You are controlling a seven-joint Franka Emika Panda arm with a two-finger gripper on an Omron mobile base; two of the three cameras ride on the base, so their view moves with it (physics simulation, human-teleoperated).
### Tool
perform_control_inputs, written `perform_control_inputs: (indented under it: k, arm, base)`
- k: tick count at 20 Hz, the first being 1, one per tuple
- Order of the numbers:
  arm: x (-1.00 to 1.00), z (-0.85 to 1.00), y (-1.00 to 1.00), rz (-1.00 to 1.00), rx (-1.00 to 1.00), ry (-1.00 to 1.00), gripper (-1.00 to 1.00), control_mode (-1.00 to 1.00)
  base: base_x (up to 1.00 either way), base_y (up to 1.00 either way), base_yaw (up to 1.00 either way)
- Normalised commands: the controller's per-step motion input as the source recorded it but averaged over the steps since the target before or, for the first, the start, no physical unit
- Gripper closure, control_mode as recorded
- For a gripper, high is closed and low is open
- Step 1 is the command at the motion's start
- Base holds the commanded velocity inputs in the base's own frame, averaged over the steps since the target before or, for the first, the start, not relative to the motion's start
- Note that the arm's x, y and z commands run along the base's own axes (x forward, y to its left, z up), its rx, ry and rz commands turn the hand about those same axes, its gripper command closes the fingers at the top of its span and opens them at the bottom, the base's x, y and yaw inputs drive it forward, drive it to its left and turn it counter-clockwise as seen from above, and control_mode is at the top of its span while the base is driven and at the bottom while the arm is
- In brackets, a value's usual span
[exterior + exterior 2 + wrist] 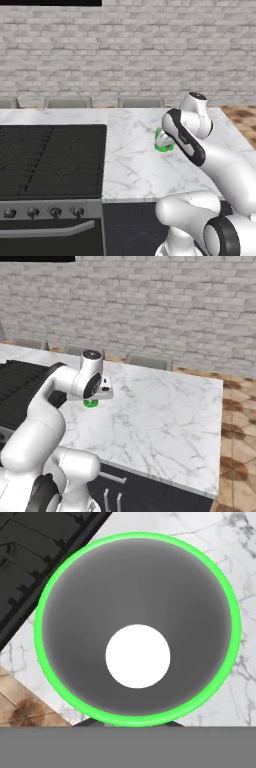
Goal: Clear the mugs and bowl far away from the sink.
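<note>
A bright green mug [137, 567] with a grey inside sits right under my hand; I look straight down into it. In the base views the mug [163, 144] [90, 403] shows against the white marble counter [132, 167] [160, 421], just right of the stove, and my arm hides part of it. My gripper [131, 723] [93, 398] is open above the mug, with only slivers of the dark fingertips [92, 722] visible. I cannot tell whether the mug touches the counter. The bowl and the sink are out of view.
A black stove [50, 160] [20, 381] borders the counter on the left, with knobs [32, 212] on its front. Chair backs [67, 102] [148, 362] line the counter's far side. The counter stretches to the right and ends over a tiled floor [240, 421].
</note>
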Motion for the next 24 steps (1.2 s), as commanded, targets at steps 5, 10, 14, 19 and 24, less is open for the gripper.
perform_control_inputs:
  k: [5,10,14,19,24]
  arm:
    - [0.16,-0.53,0.00,0.00,0.01,0.00,1.00,-1.00]
    - [0.29,-0.47,0.00,0.00,0.00,0.00,1.00,-1.00]
    - [0.30,-0.29,0.00,0.00,0.00,-0.02,1.00,-1.00]
    - [0.26,-0.29,0.00,0.00,0.00,-0.06,1.00,-1.00]
    - [0.17,-0.32,0.00,0.01,0.00,-0.03,1.00,-1.00]
  base:
    - [0.00,0.00,0.00]
    - [0.00,0.00,0.00]
    - [0.00,0.00,0.00]
    - [0.00,0.00,0.00]
    - [0.00,0.00,0.00]
